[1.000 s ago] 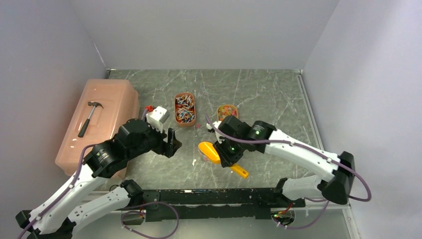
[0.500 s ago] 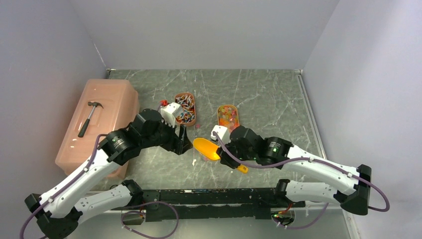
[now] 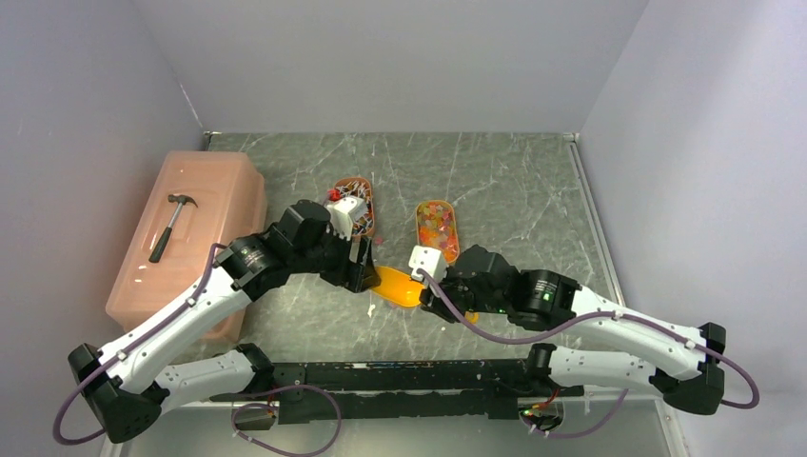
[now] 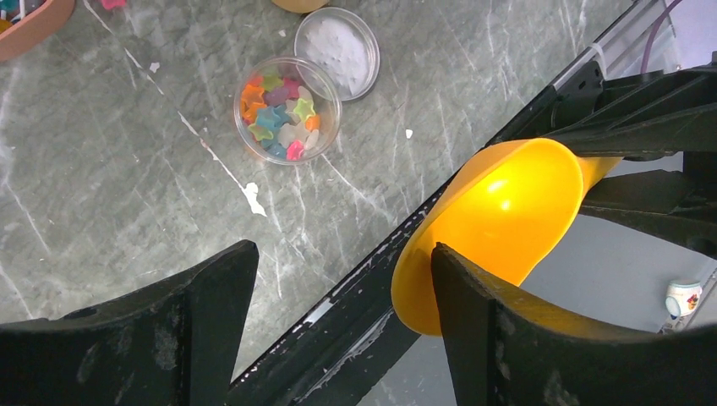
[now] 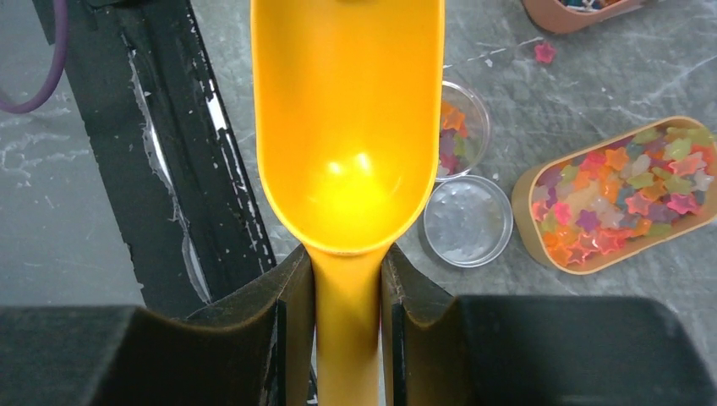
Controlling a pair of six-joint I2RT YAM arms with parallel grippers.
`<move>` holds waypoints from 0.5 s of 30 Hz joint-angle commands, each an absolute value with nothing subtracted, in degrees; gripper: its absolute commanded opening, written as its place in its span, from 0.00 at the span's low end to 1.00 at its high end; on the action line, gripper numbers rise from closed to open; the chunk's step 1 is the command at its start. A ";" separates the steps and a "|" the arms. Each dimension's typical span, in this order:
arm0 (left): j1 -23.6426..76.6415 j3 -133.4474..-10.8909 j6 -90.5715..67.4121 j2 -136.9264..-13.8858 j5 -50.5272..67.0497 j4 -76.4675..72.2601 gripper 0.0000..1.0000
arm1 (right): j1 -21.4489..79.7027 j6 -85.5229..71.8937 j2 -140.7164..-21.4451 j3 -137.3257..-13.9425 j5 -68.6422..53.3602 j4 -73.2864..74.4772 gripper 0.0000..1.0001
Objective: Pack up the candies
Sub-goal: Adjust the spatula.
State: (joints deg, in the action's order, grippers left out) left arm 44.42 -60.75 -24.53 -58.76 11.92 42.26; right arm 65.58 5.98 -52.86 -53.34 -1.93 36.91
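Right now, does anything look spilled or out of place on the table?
Yes: one pink star candy lies loose on the table, between the wrapped-sweets tray and the small open jar. A few white flecks lie nearby.

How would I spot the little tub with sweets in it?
On the grey marble table, look by the yellow scoop. A small clear round tub sits there; unlike the flat empty lid beside it, it holds colourful star sweets.

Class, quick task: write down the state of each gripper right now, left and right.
Left gripper: open, holding nothing.
Right gripper: closed on the handle of the yellow scoop.
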 commanded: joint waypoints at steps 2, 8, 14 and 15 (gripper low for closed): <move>44.22 -62.71 -25.18 -58.58 12.54 41.01 0.80 | 66.11 8.24 -49.04 -54.46 2.03 31.16 0.00; 44.22 -61.31 -25.49 -58.44 11.71 41.21 0.80 | 66.14 8.31 -45.85 -53.09 3.57 27.49 0.00; 44.28 -60.30 -25.64 -58.49 11.95 40.88 0.80 | 66.15 7.83 -42.41 -51.45 2.78 23.66 0.00; 44.25 -60.22 -25.66 -58.47 12.05 40.79 0.80 | 66.10 7.78 -42.08 -51.38 2.69 23.44 0.00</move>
State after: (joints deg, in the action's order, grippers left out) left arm 44.42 -60.88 -25.96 -58.74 12.19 39.88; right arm 66.06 7.51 -44.91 -51.07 1.30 32.23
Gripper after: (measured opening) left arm 0.799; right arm 0.319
